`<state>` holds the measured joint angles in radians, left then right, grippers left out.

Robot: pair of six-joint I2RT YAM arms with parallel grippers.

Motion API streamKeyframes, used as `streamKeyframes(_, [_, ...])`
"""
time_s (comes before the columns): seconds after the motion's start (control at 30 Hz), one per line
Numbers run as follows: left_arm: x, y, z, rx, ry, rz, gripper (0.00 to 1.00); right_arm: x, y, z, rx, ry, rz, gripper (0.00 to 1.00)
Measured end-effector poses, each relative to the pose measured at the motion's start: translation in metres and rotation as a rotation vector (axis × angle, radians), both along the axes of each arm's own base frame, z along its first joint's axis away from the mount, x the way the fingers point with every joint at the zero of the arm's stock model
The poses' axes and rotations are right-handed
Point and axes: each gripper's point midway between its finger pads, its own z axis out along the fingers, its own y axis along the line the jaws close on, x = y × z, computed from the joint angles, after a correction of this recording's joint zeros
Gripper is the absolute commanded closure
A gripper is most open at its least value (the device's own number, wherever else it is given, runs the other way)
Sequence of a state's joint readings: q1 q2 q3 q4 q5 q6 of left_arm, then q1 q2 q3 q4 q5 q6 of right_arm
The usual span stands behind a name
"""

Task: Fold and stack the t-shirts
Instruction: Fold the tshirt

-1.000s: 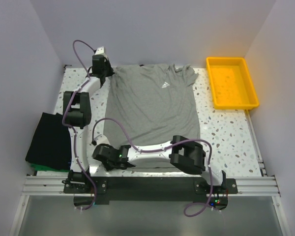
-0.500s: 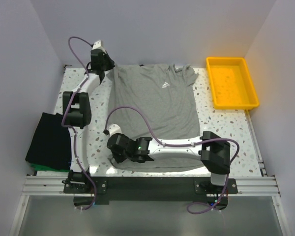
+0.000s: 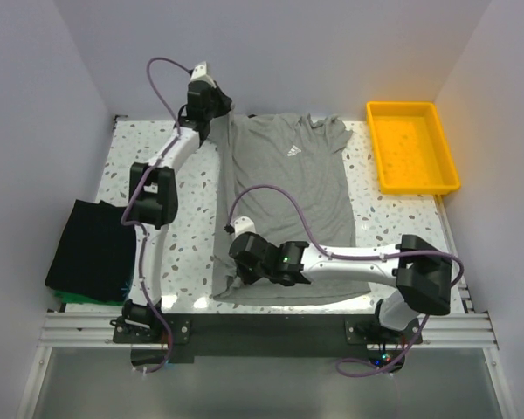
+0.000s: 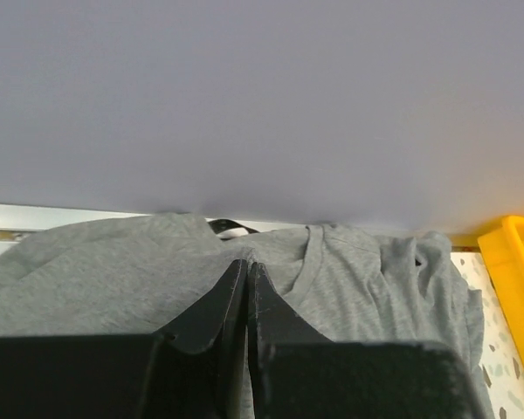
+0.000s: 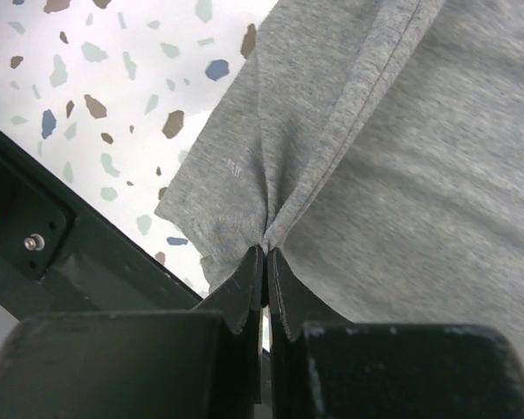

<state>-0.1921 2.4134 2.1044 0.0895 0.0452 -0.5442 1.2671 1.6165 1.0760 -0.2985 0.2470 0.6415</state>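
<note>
On the speckled worktop (image 3: 148,157), from middle to far edge, the grey t-shirt (image 3: 297,196) is laid chest-up, with the collar at the far edge and the hem close to the near edge. A small white logo (image 3: 293,150) is noted on the chest. The shirt's left side is drawn inward and rumpled.

The left gripper (image 4: 246,267) is seen at the far edge by the left shoulder, its fingers pressed together with grey fabric pinched between them. The right gripper (image 5: 265,255) is found at the hem's left corner by the near edge, its jaws clamped tight on a puckered fold of the same shirt.

At the left edge, toward the near corner, a folded black t-shirt (image 3: 92,249) is stacked on a green one (image 3: 59,296), of which only a sliver is visible. A yellow tray (image 3: 419,187) is set at the far-right corner, apart from the shirt
</note>
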Motion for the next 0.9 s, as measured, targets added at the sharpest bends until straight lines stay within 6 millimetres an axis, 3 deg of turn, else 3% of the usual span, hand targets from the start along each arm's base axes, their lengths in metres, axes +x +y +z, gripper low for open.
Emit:
streamKeyframes(0.17, [-0.003, -0.042, -0.013, -0.018, 0.012, -0.049, 1.00, -0.001, -0.019, -0.003, -0.004, -0.003, -0.023, 1.00])
streamKeyframes(0.47, [-0.004, -0.083, -0.032, -0.041, 0.020, -0.086, 1.00, -0.003, -0.055, -0.016, -0.037, -0.013, -0.074, 1.00])
streamKeyframes(0.9, [-0.007, -0.126, -0.020, -0.083, -0.033, -0.129, 1.00, -0.010, -0.089, -0.032, -0.055, 0.000, -0.129, 1.00])
